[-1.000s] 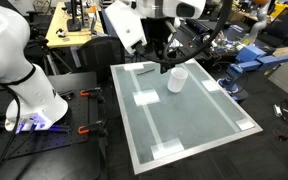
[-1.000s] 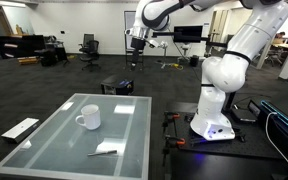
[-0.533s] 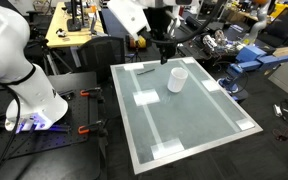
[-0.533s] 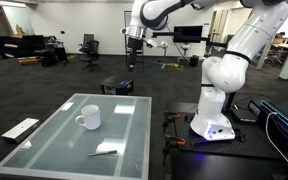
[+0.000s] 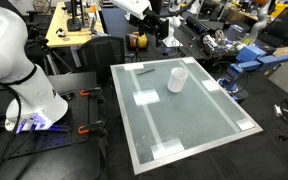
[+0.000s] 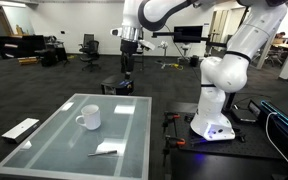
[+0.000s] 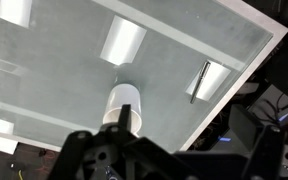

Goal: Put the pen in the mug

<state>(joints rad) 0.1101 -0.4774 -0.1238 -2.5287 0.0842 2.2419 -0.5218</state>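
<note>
The small white mug [image 5: 178,78] stands upright on the glass table [image 5: 199,125]; it also shows in the other exterior view [image 6: 87,118] and in the wrist view [image 7: 122,105]. The dark pen [image 5: 144,70] lies flat near a table edge beside a white reflection. The pen also shows in an exterior view [image 6: 101,153] and in the wrist view [image 7: 200,81]. My gripper [image 5: 170,30] hangs high above the table, well apart from both; it also shows in the other exterior view [image 6: 127,65]. In the wrist view the gripper [image 7: 184,130] is open and empty.
Several white reflections show on the glass, such as one [image 7: 124,40] and one [image 5: 145,98]. The robot's white base [image 6: 216,95] stands beside the table. Desks, chairs and lab clutter [image 5: 259,50] surround it.
The gripper has moved away from the mug, staying high above the table. The mug and pen have not moved.
</note>
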